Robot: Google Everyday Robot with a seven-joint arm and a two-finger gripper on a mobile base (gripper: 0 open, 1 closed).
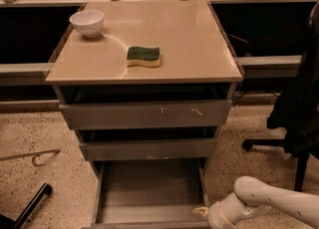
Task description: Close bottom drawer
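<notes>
The bottom drawer [149, 193] stands pulled far out of the grey cabinet, its smooth grey tray bare and its low front at the picture's lower edge. My gripper [203, 212] is at the drawer's front right corner, on the end of the white arm [264, 200] that comes in from the lower right. The tip looks to be touching the drawer's right front edge. The two drawers above, the widest [145, 114] with white scratches and the middle one [148, 149], stand slightly out.
On the beige cabinet top lie a green and yellow sponge [143, 56] and a white bowl [86, 22]. A black office chair [299, 108] stands at the right. A metal hook [35, 157] and a black bar [27, 207] lie on the speckled floor at the left.
</notes>
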